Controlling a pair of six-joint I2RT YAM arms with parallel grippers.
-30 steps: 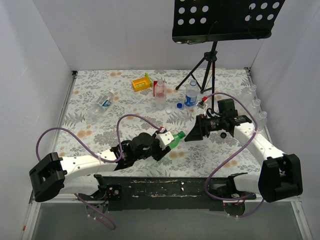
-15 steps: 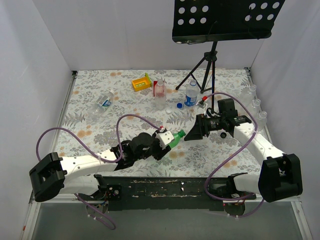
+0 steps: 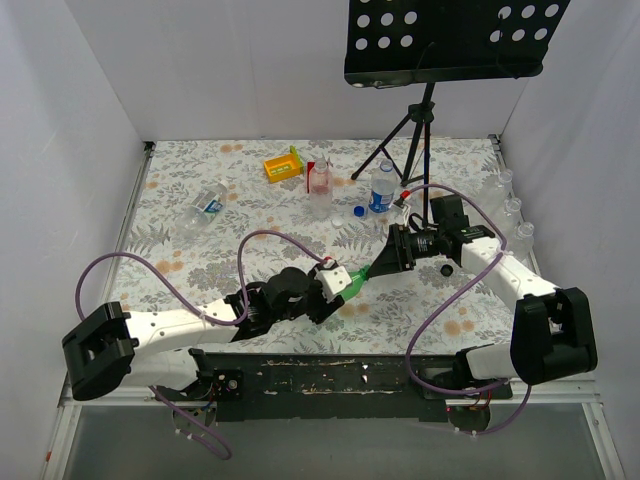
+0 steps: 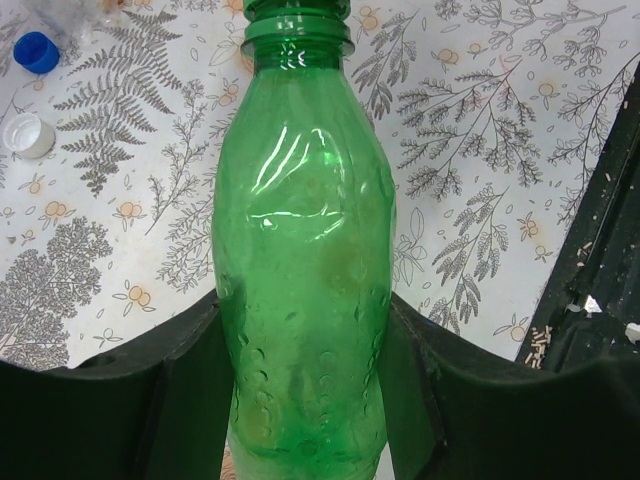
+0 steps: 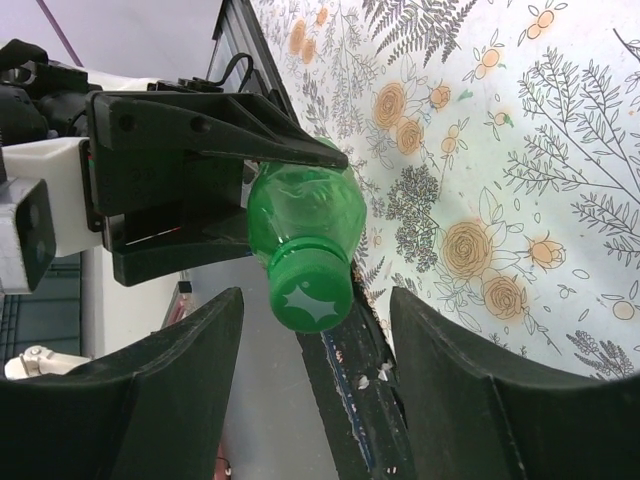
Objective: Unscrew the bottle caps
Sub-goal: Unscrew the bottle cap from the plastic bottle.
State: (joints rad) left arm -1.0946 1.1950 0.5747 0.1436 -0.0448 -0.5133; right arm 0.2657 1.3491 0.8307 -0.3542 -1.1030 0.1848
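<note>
Your left pincer (image 3: 335, 288) is clamped on the body of the green bottle (image 4: 305, 250). It holds the bottle tilted above the bench (image 3: 200, 262), near the front middle, with the neck aimed at your right arm. Your right pincer (image 3: 380, 266) stands apart, one finger on either side of the green cap (image 5: 310, 292), which sits on the neck. A gap shows on both sides of the cap. A blue cap (image 4: 37, 52) and a white cap (image 4: 30, 135) lie loose on the bench.

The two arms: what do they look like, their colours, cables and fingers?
The left arm and right arm match: white links, black joints, one large black block on each. A thin purple cable loops along each. The fingers are broad, flat and black, with a white housing behind the left pair.
</note>
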